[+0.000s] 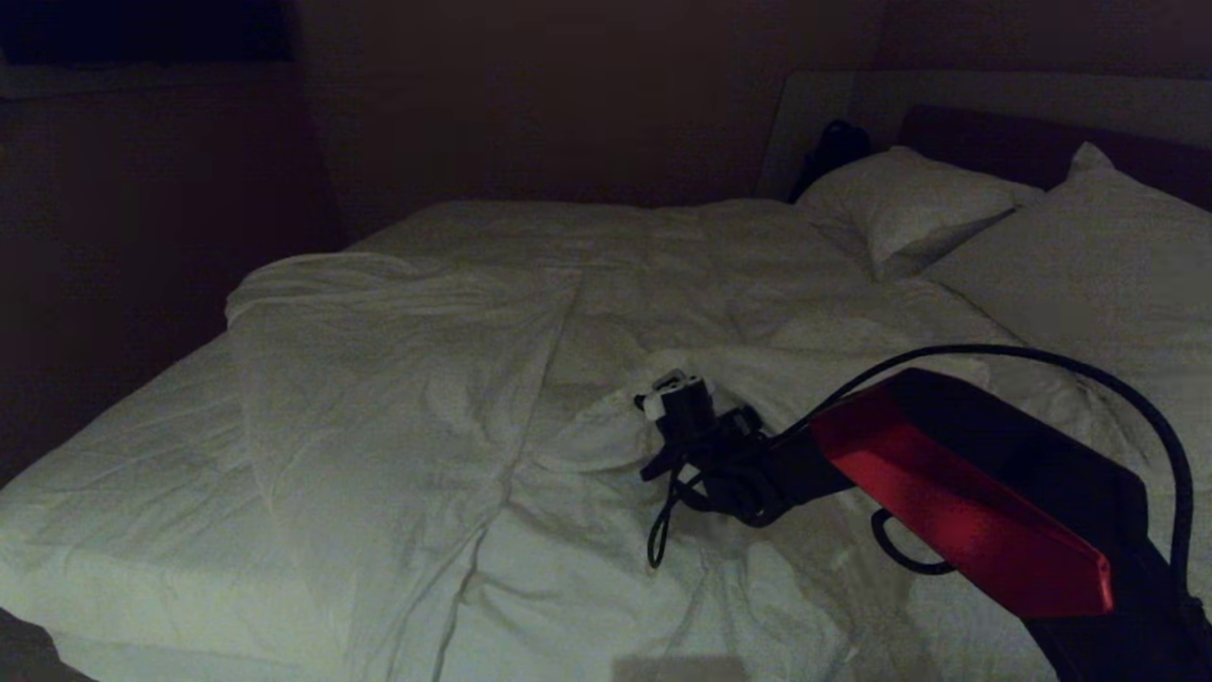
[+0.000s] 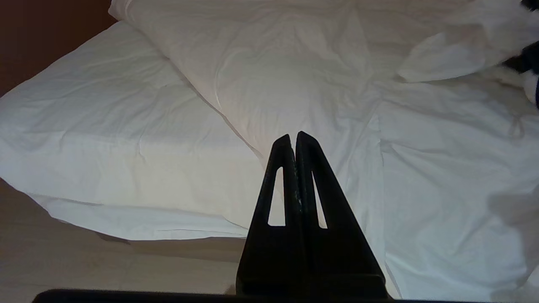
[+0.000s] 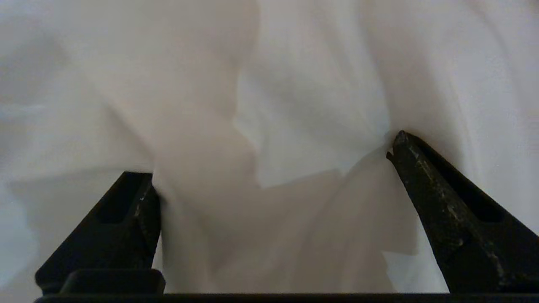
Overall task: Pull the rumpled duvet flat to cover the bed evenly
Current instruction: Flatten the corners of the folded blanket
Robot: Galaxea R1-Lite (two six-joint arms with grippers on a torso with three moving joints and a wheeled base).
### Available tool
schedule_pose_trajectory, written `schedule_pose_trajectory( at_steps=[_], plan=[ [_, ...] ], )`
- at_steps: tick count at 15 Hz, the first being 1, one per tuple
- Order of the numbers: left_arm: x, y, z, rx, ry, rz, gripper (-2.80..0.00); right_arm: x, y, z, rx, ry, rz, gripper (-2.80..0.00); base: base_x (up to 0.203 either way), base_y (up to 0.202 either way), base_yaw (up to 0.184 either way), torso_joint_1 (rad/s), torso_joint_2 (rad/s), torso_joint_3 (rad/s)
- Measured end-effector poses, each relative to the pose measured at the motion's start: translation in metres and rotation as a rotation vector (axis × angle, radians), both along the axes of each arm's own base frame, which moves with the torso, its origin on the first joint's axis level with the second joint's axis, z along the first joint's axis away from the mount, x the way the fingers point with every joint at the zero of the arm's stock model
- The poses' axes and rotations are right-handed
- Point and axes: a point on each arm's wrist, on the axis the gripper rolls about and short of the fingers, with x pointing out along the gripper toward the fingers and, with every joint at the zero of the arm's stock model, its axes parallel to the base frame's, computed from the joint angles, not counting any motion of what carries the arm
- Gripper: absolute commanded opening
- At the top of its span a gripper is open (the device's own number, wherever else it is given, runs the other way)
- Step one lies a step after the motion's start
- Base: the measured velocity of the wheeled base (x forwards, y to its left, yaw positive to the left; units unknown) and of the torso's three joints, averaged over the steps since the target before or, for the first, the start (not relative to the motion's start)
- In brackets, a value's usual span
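The white duvet (image 1: pixel 407 379) lies rumpled on the bed (image 1: pixel 123 474), folded back toward the middle, so the mattress sheet (image 2: pixel 105 126) is bare along the near left side. My right gripper (image 1: pixel 658 398) reaches over the middle of the bed into a raised fold of the duvet. In the right wrist view the right gripper (image 3: pixel 273 158) stands open, a bunched fold of the duvet (image 3: pixel 252 219) between its spread fingers. My left gripper (image 2: pixel 293 134) is shut with nothing in it and hangs over the bed's near edge, in front of the folded duvet (image 2: pixel 286 75).
Two white pillows (image 1: pixel 909 204) (image 1: pixel 1089 256) lean against the dark headboard (image 1: pixel 994 142) at the far right. A dark object (image 1: pixel 833 142) sits behind the left pillow. Pale floor (image 2: pixel 84 261) runs along the near bed edge. A dark wall borders the bed's left side.
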Motion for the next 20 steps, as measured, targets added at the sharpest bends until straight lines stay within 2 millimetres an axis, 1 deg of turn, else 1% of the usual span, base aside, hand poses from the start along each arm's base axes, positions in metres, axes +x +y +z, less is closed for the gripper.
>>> schedule_pose_trajectory(
  at_steps=[5,10,14,15,17,20],
  plan=[
    [0.0,0.0,0.0,0.0,-0.001,0.0,-2.8,0.006,-0.012,0.011,-0.009,-0.023,-0.052,0.0,0.0,0.0,0.0,0.0,0.0,0.0],
    [0.0,0.0,0.0,0.0,0.0,0.0,-2.8,0.004,-0.016,0.012,-0.006,-0.021,-0.059,0.0,0.0,0.0,0.0,0.0,0.0,0.0],
    [0.0,0.0,0.0,0.0,-0.001,0.0,-2.8,0.001,-0.018,0.009,-0.006,-0.01,-0.064,0.0,0.0,0.0,0.0,0.0,0.0,0.0],
    [0.0,0.0,0.0,0.0,-0.001,0.0,-2.8,0.001,-0.018,0.008,-0.003,-0.009,-0.065,-2.8,0.0,0.0,0.0,0.0,0.0,0.0],
    [0.0,0.0,0.0,0.0,-0.001,0.0,-2.8,0.001,-0.019,0.008,-0.003,-0.007,-0.067,-2.8,0.0,0.0,0.0,0.0,0.0,0.0],
    [0.0,0.0,0.0,0.0,-0.001,0.0,-2.8,0.004,-0.025,0.008,0.002,-0.009,-0.084,-2.8,0.0,0.0,0.0,0.0,0.0,0.0]
  ],
)
